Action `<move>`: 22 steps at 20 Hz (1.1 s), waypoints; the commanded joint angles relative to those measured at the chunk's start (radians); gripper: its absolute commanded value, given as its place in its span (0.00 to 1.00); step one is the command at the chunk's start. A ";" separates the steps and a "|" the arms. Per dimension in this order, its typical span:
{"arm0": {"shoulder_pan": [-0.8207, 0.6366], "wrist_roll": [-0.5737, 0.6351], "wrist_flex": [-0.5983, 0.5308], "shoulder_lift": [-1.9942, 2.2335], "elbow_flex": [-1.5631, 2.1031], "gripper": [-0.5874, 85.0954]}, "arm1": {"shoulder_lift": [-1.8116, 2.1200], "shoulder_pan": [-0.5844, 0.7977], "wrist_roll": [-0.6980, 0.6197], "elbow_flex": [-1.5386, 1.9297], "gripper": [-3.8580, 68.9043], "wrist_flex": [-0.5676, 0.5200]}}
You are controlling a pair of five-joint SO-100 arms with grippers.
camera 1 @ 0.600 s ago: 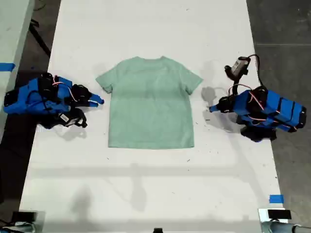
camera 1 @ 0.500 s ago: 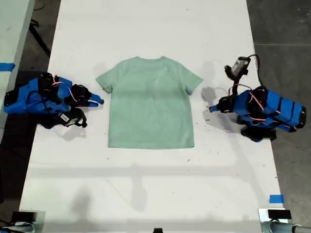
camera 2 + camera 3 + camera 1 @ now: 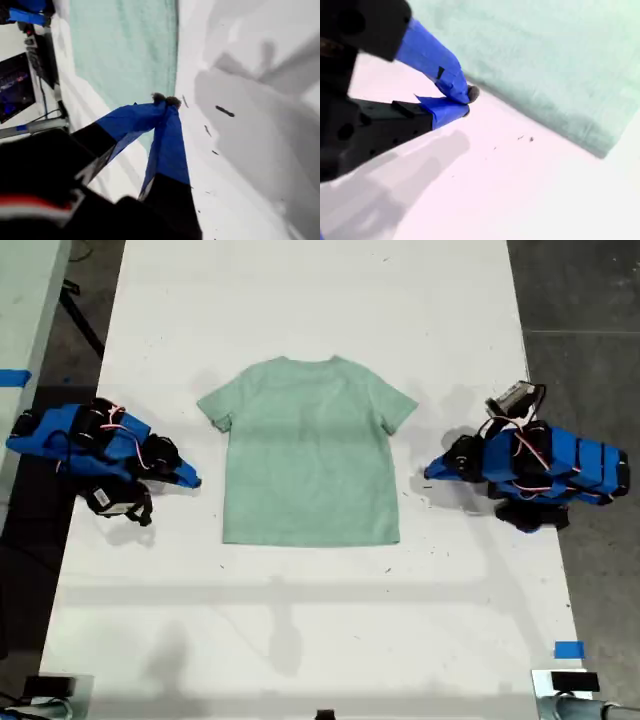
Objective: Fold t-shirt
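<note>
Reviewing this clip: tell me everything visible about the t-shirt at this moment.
The t-shirt is plain pale mint-green cloth with short sleeves, a round neck and no print. It lies flat and unfolded on the white table, neck toward the exterior view's top. Nothing grips it; both grippers sit beside it, apparently clear of it.

In both wrist views the t-shirt point(image 3: 130, 55) runs off the picture's edge, so only part of it shows. My first gripper point(image 3: 166, 101) hides a bit of the hem, and its dark body is blurred. Beyond the shirt there is perhaps a screen point(image 3: 15, 85), cropped and unclear.
</note>
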 commanded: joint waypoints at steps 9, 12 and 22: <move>-0.433 0.390 0.170 -0.756 -0.767 0.01 | -0.945 0.216 -0.436 -0.862 0.04 0.092; -0.607 0.540 0.204 -0.897 -0.893 0.06 | -1.123 0.339 -0.594 -1.052 0.04 0.161; -0.891 0.824 0.259 -1.207 -1.154 0.44 | -1.500 0.598 -0.973 -1.480 0.50 0.356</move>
